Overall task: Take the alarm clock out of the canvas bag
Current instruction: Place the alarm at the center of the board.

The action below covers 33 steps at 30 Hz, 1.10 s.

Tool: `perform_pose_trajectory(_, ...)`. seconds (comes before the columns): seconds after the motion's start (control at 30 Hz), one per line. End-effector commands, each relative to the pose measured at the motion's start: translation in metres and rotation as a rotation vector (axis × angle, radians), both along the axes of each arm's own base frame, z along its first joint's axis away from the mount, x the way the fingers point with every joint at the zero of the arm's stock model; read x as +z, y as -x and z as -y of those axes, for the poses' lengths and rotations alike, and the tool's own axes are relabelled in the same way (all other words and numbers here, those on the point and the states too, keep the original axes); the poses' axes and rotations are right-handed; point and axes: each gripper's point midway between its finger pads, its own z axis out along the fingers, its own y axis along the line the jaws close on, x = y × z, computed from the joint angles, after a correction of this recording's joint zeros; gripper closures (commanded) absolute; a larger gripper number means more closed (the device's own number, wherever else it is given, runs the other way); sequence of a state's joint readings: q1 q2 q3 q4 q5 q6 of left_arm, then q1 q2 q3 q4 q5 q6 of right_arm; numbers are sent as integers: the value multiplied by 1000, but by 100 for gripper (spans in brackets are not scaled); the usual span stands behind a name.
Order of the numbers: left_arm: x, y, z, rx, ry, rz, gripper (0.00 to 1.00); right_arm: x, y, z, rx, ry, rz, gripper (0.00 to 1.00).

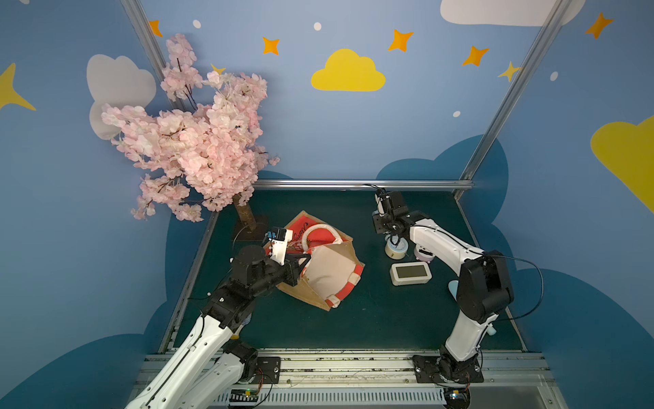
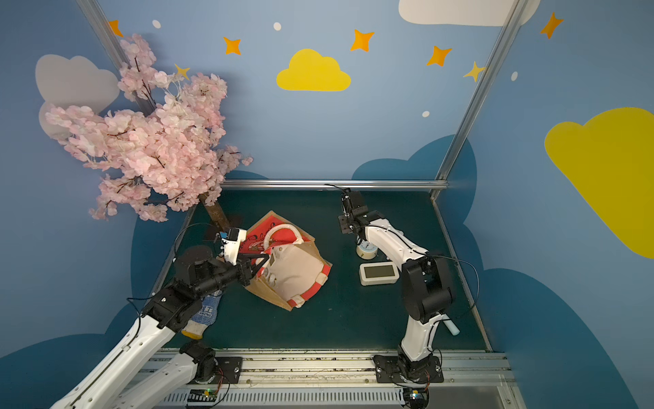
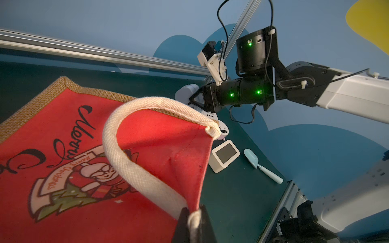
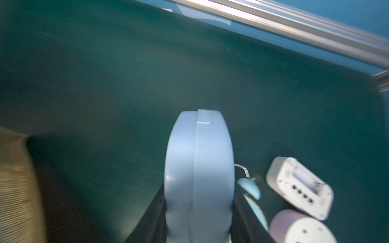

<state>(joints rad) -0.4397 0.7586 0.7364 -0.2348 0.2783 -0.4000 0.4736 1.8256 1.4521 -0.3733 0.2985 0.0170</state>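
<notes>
The canvas bag [image 1: 329, 269] lies tipped over in the middle of the green table, its cream-lined mouth open; its red printed panel [image 3: 73, 147] fills the left wrist view. My left gripper [image 3: 194, 223] is shut on one white handle [image 3: 130, 160] at the bag's left rim, also seen in both top views [image 1: 306, 263] [image 2: 263, 262]. The alarm clock [image 4: 199, 151], round and pale blue, is outside the bag, clamped edge-on between the black fingers of my right gripper [image 4: 199, 189]. That gripper [image 1: 391, 235] hangs over the table to the right of the bag.
Under the right gripper lie a round dial-faced clock [image 1: 396, 249], a lilac clock [image 1: 423, 253] and a white digital clock [image 1: 410, 273]. A blue scoop [image 3: 262, 166] lies near the right edge. A pink blossom tree [image 1: 198, 148] stands back left, a glove [image 2: 205, 311] front left.
</notes>
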Motion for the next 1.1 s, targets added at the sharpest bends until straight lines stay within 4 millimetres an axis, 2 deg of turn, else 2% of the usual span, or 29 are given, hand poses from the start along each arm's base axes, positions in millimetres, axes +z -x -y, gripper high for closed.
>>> perform_pose_trajectory(0.0, 13, -1, 0, -2, 15, 50, 93, 16, -16, 9, 5, 108, 58, 77)
perform_pose_trajectory(0.2, 13, -3, 3, -9, 27, 48, 93, 5, -27, -22, 92, 225, 75, 77)
perform_pose_trajectory(0.4, 14, 1, -1, 1, 20, 51, 93, -13, -46, -15, 55, 309, 39, 78)
perform_pose_trajectory(0.7, 12, -1, 0, -2, 24, 49, 92, -45, -33, -12, 91, 375, -48, 77)
perform_pose_trajectory(1.07, 14, -3, 1, -1, 28, 52, 92, -77, -20, -25, 168, 414, -131, 74)
